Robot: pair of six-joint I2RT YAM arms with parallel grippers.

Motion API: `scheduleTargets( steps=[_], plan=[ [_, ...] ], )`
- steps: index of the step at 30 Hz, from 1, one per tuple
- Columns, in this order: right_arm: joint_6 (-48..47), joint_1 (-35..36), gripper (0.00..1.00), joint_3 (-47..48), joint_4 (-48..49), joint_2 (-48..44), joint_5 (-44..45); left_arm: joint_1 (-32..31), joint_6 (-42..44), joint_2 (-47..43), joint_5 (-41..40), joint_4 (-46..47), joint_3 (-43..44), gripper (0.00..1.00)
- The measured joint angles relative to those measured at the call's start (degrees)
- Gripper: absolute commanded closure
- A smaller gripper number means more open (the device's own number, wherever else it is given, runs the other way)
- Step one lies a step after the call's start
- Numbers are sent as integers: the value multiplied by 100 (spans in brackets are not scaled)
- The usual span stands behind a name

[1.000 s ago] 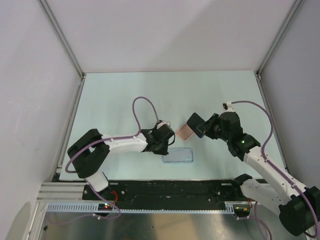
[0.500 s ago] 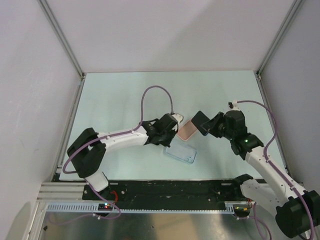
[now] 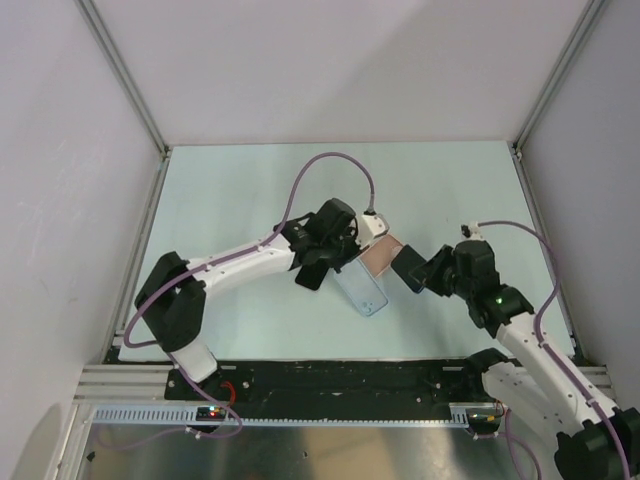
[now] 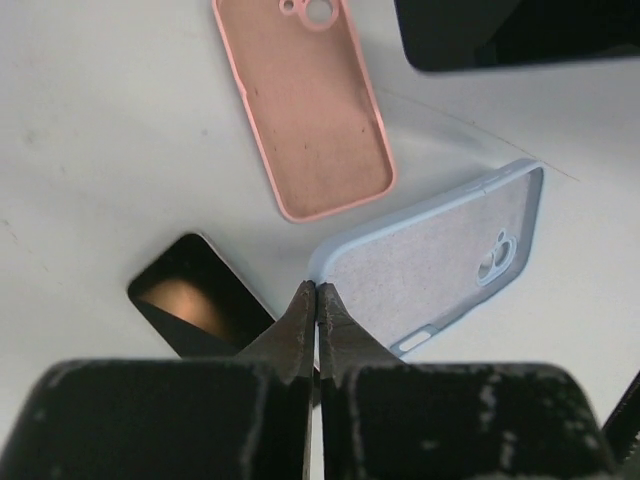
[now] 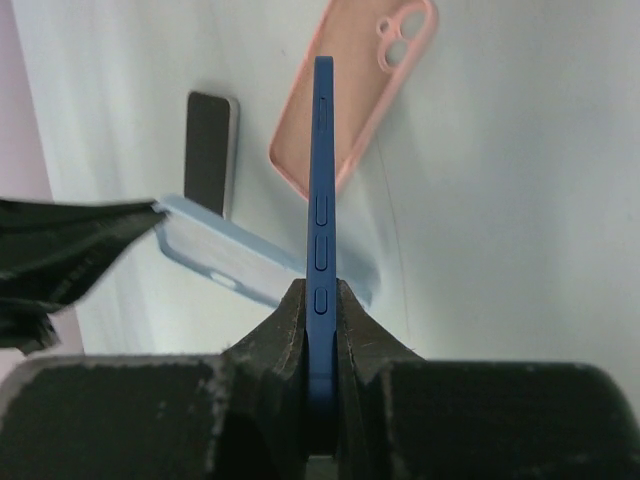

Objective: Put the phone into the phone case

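Note:
The salmon-pink phone case [image 4: 315,110] [image 3: 378,258] lies hollow side up at mid-table. The phone [image 4: 195,300] [image 5: 210,150], with a glossy black screen and a pale rim, lies flat beside it; my left arm hides part of it in the top view. My left gripper [image 4: 316,290] [image 3: 340,268] is shut, and its tips pinch the corner rim of a light blue case [image 4: 440,260] [image 3: 364,292]. My right gripper [image 5: 322,290] [image 3: 418,272] is shut on a dark slab [image 5: 322,180] [image 4: 520,30] with a blue edge and side buttons. It holds the slab on edge just right of the pink case.
The pale green table [image 3: 230,200] is fenced by white walls and metal rails at the left [image 3: 140,260] and right [image 3: 545,240]. A purple cable [image 3: 330,165] arches over the left arm. The two arms nearly meet at the middle.
My left gripper closed and swung up and right, turning the light blue case from lying crosswise to steeply slanted. My right gripper drew back a little toward the near right with the slab.

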Motion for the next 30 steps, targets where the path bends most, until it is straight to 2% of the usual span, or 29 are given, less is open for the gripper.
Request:
scheduleTargets(
  steps=[6,12,18,23,27,30],
  plan=[
    [127,457,100,-426,-457,-643,90,4,732,199,258,37,289,98],
    [505,1453,100,-616,-719,-866,435,4,1062,452,450,55,463,89],
    [975,2474,100,-647,-750,-686,970,4,955,680,570,199,737,87],
    [1244,2964,100,-649,-734,-452,1294,-13,634,944,767,468,798,84],
    [1346,3147,100,-660,-612,-216,1421,-70,343,1062,960,728,704,76],
    [1394,3200,100,-662,-549,-131,1488,-153,74,1084,1080,916,592,64]
  ],
)
